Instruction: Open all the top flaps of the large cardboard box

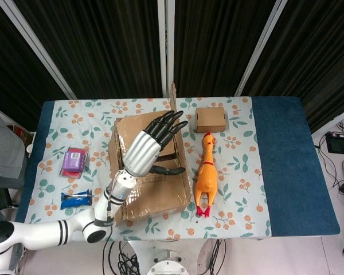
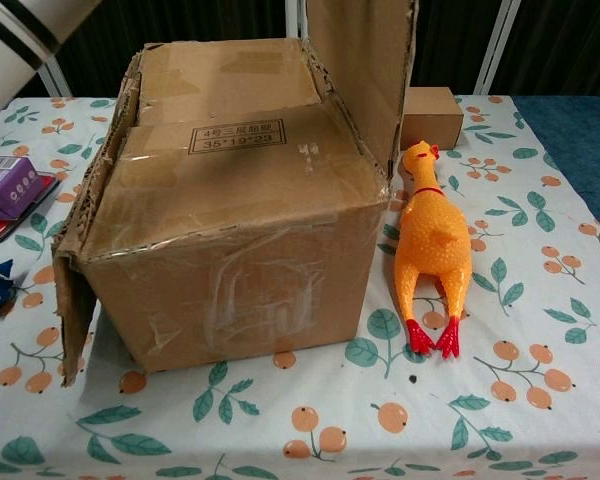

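Observation:
The large cardboard box [image 1: 152, 183] [image 2: 230, 230] stands mid-table. Its right long flap [image 2: 360, 70] is upright and shows edge-on in the head view [image 1: 174, 100]. The left long flap [image 2: 72, 290] hangs down the box's left side. The two short inner flaps [image 2: 235, 120] lie flat over the top. My left hand [image 1: 152, 146] hovers over the box top with fingers spread and nothing in it, its fingertips [image 1: 178, 121] right beside the upright flap. Only its white forearm [image 2: 20, 30] shows in the chest view. My right hand is in neither view.
A yellow rubber chicken [image 1: 206, 177] [image 2: 432, 240] lies just right of the box. A small cardboard box [image 1: 210, 119] [image 2: 430, 105] sits behind it. A purple box [image 1: 74, 160] and a blue packet [image 1: 75, 199] lie to the left. Blue cloth [image 1: 292, 160] covers the table's right end.

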`<state>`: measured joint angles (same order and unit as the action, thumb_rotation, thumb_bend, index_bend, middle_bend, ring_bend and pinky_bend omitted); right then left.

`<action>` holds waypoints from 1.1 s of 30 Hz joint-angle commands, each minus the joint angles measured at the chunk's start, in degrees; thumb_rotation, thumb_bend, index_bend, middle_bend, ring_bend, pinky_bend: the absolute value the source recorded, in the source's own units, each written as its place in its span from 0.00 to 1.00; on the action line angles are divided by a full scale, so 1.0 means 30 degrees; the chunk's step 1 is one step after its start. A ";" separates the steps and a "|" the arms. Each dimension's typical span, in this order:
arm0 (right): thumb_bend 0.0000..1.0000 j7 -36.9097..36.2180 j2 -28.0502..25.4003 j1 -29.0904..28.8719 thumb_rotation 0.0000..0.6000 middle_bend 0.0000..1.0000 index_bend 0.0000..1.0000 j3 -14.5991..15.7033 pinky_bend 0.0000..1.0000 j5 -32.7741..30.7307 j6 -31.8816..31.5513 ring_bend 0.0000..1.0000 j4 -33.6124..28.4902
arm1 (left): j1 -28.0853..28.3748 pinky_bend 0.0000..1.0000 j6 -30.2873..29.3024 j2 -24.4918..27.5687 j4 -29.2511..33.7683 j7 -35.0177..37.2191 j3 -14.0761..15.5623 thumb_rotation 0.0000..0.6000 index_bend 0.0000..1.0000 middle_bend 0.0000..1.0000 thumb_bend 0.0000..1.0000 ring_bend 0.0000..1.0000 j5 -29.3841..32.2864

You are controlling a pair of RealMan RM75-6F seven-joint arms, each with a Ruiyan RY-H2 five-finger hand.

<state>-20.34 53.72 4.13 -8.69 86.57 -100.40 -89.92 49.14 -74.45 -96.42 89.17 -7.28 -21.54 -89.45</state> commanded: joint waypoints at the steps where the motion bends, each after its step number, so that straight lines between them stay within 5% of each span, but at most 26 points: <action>1: 0.05 -0.0097 0.0054 -0.0017 1.00 0.00 0.00 -0.0001 0.00 0.0008 0.0032 0.00 0.0088 | 0.0775 0.18 0.0457 -0.0910 -0.0648 -0.0198 -0.0321 0.70 0.08 0.00 0.02 0.03 0.0546; 12: 0.06 -0.0463 0.0084 0.0055 1.00 0.00 0.00 -0.0033 0.00 -0.0041 -0.0006 0.00 0.0397 | 0.1776 0.18 0.1313 -0.1705 -0.2086 -0.0377 -0.0562 0.70 0.06 0.00 0.02 0.03 0.1698; 26: 0.06 0.0081 0.0173 -0.0258 1.00 0.00 0.00 0.0027 0.00 0.0278 0.0364 0.00 0.0195 | -0.0933 0.18 0.3736 0.5322 0.3519 -0.3647 0.0146 0.70 0.06 0.02 0.04 0.03 0.6559; 33: 0.06 0.0748 0.0284 -0.0380 1.00 0.00 0.00 0.0161 0.00 0.0563 0.0460 0.00 -0.0126 | -0.0997 0.18 0.3276 0.4343 0.2808 -0.5447 0.1584 0.83 0.06 0.01 0.04 0.03 0.6572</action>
<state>-18.23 54.53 2.98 -8.27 88.15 -98.93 -90.19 46.26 -64.46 -81.73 99.04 -22.23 -18.06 -69.65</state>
